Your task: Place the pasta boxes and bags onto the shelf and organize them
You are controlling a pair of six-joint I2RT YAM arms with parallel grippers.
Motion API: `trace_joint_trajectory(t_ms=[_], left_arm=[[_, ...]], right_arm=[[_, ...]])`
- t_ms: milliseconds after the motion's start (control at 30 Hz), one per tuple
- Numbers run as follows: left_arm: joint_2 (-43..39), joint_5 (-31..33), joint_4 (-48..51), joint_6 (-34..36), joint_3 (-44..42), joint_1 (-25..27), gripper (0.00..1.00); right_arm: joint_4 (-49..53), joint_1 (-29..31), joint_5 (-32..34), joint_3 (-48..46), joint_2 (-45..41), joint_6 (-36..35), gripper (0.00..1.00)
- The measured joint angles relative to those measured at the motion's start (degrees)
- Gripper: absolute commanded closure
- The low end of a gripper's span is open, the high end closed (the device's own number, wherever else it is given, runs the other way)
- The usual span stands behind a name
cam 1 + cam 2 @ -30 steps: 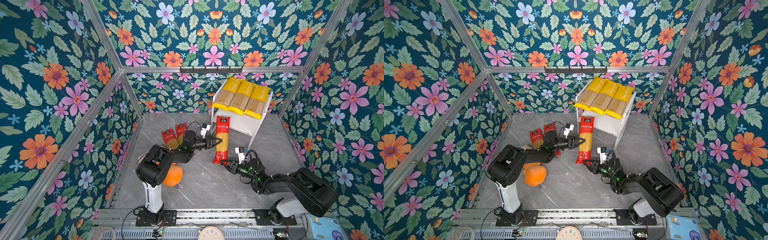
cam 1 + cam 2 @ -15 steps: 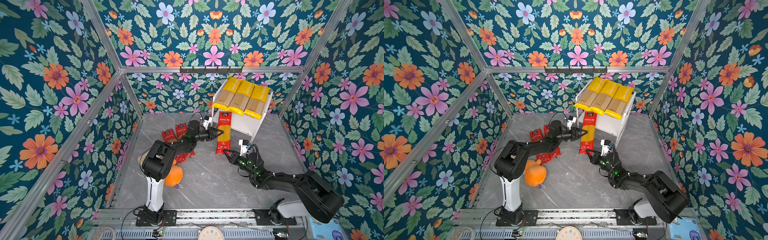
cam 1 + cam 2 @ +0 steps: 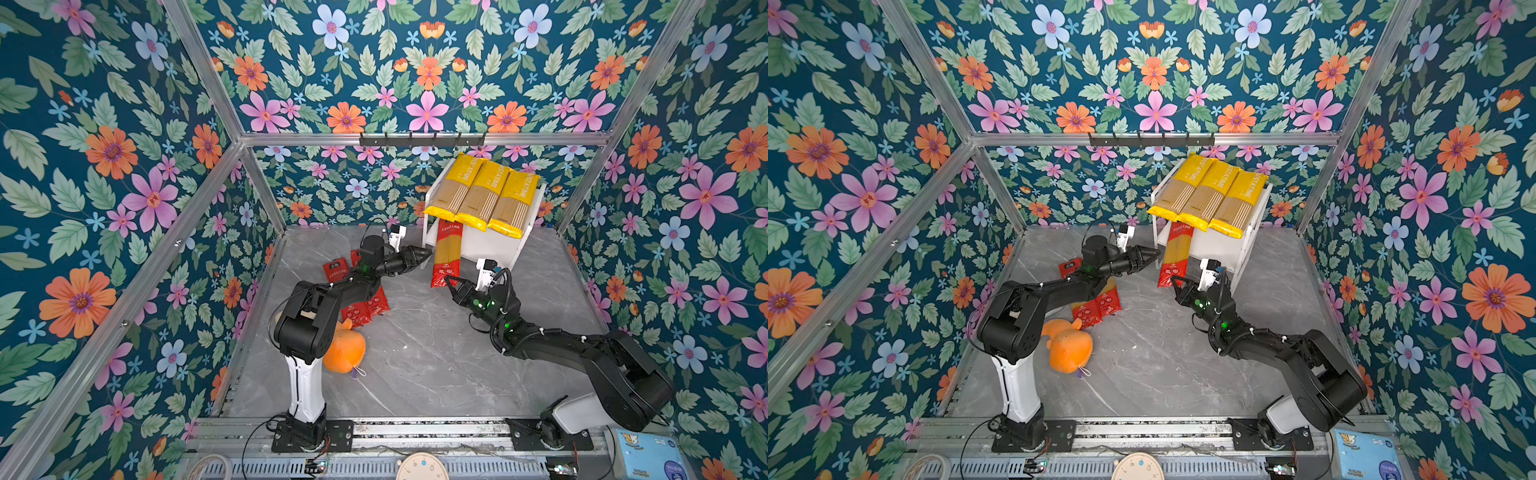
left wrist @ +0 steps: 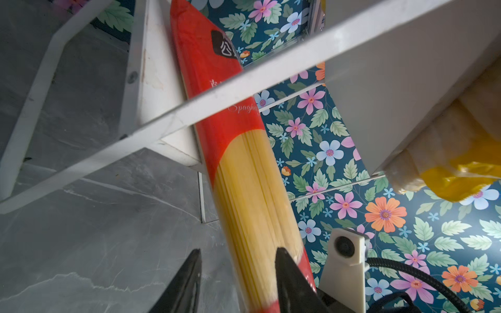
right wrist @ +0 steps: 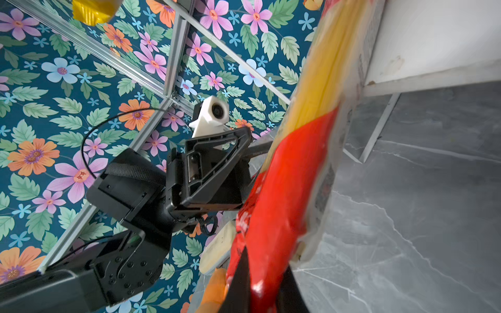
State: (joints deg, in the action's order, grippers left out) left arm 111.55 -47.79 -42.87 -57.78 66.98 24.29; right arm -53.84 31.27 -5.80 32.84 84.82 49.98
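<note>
The red-ended spaghetti pack (image 3: 446, 253) is angled into the shelf (image 3: 487, 249) at its left front corner, with the far end tucked under the top board and the near red end sticking out over the tabletop (image 3: 415, 353). In the left wrist view the pack passes behind a thin white frame bar (image 4: 168, 120) and runs right along the lower board's edge (can't tell if it's actually resting on that board). It's tight up there, since the three yellow packs (image 3: 484, 193) overhang the top board's front edge just above it. There's plenty of bare tabletop in front of the shelf. The two other red packs (image 3: 368, 307) and the orange plush toy (image 3: 345, 353) sit well off to the left, by the left arm. The right arm is stretched out well above the tabletop, and the right gripper (image 3: 450, 284) has its jaws clamped on the pack's near red end. The left arm reaches forward with a bent elbow, left gripper (image 3: 426, 257) at the pack's left edge, jaws apart with the noodle section between them
</note>
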Motion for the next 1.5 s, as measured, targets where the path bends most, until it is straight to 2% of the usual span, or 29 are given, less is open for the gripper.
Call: trace_joint_trajectory(t_ms=[467,733,1067,1433,1500], left_arm=[[-12.6,1.8,-0.7,1.8,-15.1,-2.3,0.52],[-18.6,2.9,0.2,2.8,-24.4,-3.0,0.52],[-18.4,3.8,-0.7,2.6,-25.7,-3.1,0.52],[-18.6,4.2,-0.9,2.5,-26.7,-3.2,0.52],[-18.6,4.2,-0.9,2.5,-26.7,-3.2,0.52]], right_arm=[[0.2,-0.3,9.3,8.2,5.9,2.5,0.96],[0.6,-2.2,9.8,12.5,10.3,3.8,0.96],[-1.8,-3.3,8.3,17.6,17.5,6.8,0.96],[-2.5,-3.4,6.4,20.8,20.8,9.8,0.95],[-2.5,-3.3,6.2,21.1,21.1,10.2,0.91]])
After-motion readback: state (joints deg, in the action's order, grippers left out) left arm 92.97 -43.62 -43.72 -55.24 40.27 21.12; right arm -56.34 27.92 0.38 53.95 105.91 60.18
